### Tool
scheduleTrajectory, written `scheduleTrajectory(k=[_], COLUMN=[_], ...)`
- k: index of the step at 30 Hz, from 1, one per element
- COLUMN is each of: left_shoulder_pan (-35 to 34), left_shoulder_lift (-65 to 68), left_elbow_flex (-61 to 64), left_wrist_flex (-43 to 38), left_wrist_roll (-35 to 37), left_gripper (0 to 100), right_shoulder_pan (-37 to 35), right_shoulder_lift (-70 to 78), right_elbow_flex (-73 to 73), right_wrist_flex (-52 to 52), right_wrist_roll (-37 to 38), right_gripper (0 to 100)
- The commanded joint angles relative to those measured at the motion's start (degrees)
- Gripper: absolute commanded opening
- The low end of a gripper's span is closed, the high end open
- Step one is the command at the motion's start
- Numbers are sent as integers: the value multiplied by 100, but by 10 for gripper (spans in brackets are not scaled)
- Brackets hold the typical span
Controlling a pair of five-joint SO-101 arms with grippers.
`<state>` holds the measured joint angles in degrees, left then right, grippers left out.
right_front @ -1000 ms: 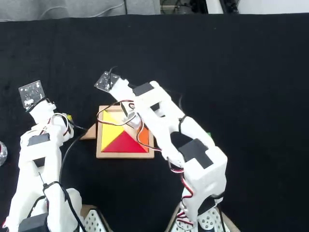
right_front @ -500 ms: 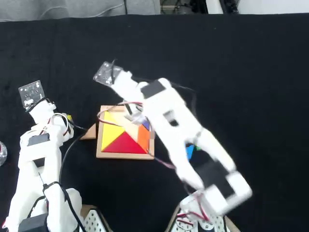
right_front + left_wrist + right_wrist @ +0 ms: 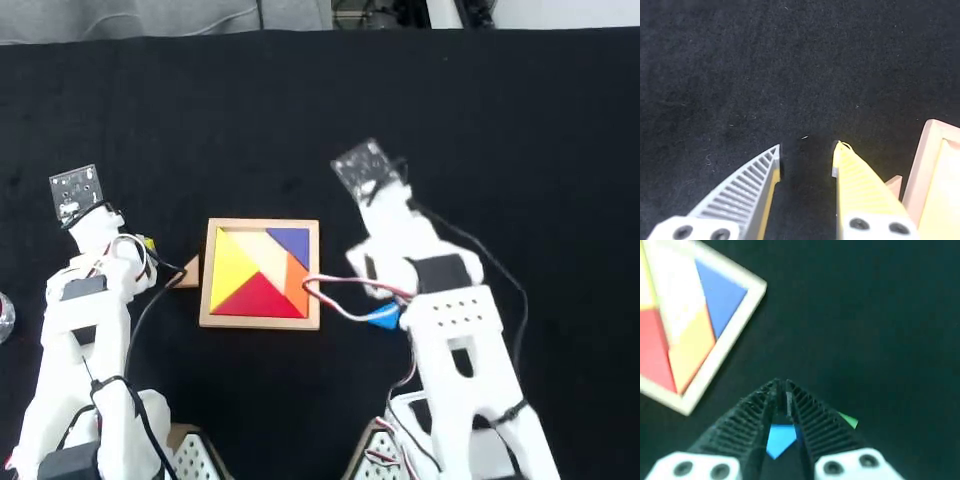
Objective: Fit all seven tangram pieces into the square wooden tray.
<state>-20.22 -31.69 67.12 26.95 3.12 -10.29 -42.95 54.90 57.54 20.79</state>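
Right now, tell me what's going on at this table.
Two arms are working a tangram. The wooden tray holds a yellow piece, red piece, orange piece and blue piece. The right gripper, fingers closed, is beside the tray above a small blue triangle, a green piece nearby. The left gripper hangs open near a tan triangle at the tray's other side.

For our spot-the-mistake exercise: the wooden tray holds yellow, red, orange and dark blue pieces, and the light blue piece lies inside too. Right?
No: the high view shows the light blue piece outside the wooden tray, on the black cloth. The yellow piece, red piece, orange piece and dark blue piece are inside.
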Motion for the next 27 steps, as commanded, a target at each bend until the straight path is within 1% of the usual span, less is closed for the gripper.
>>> scheduleTrajectory(k=[1,3,8,10,13,15,19,21,25,27], left_shoulder_pan=[92,92,92,92,92,110,233,224,233,233], left_shoulder_lift=[-167,-167,-158,-167,-167,-167,-167,-167,-167,-167], left_elbow_flex=[-40,-40,22,22,31,31,48,48,48,48], left_wrist_flex=[-62,-62,-79,-79,-79,-79,-79,-79,-79,-79], left_wrist_roll=[-62,-53,-35,-35,-35,-35,-70,-70,-70,-70], left_gripper=[173,173,173,173,173,173,173,173,173,173], right_shoulder_pan=[141,334,1380,1644,1864,1881,1644,1609,1495,1407], right_shoulder_lift=[-356,-400,-391,-391,-391,-382,-286,31,989,1446], right_elbow_flex=[92,92,84,119,136,136,136,92,-119,-277], right_wrist_flex=[448,677,607,651,774,800,870,862,501,422], right_wrist_roll=[-26,-26,-62,-105,-545,-571,-440,-440,-466,-765], right_gripper=[15,15,25,93,230,267,269,272,280,310])
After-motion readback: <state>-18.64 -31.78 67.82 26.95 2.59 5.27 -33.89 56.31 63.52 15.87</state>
